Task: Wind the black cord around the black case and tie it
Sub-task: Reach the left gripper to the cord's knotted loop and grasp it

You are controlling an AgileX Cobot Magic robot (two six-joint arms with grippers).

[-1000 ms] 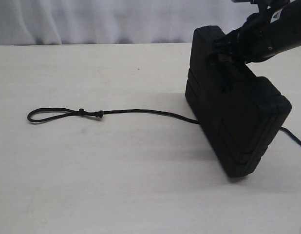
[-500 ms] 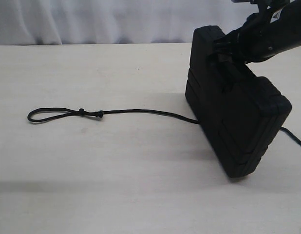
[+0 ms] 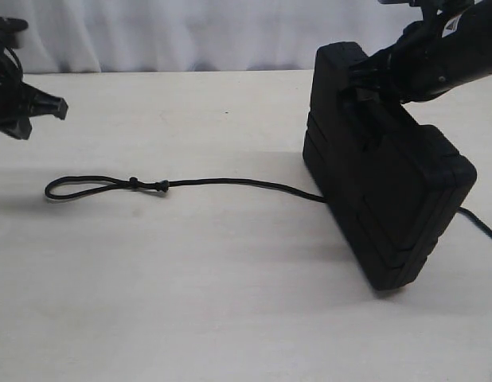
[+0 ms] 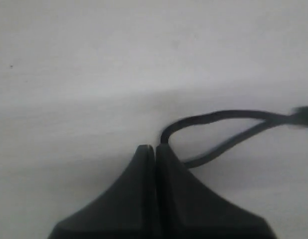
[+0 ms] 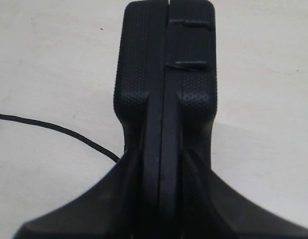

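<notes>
You're working at what looks like a robot lab bench rather than a home or a shop. The table [image 3: 190, 302] is a plain, pale, matte surface with a few faint marks. Behind its far edge hangs a white pleated curtain [image 3: 150, 36], giving a blank backdrop. 2 black robot arms reach in over the table, the left arm [image 3: 11, 99] from one side and the right arm [image 3: 441, 56] from the other. On the table sit 2 test props: the black case [image 3: 389, 199] and the black cord [image 3: 222, 181].
</notes>
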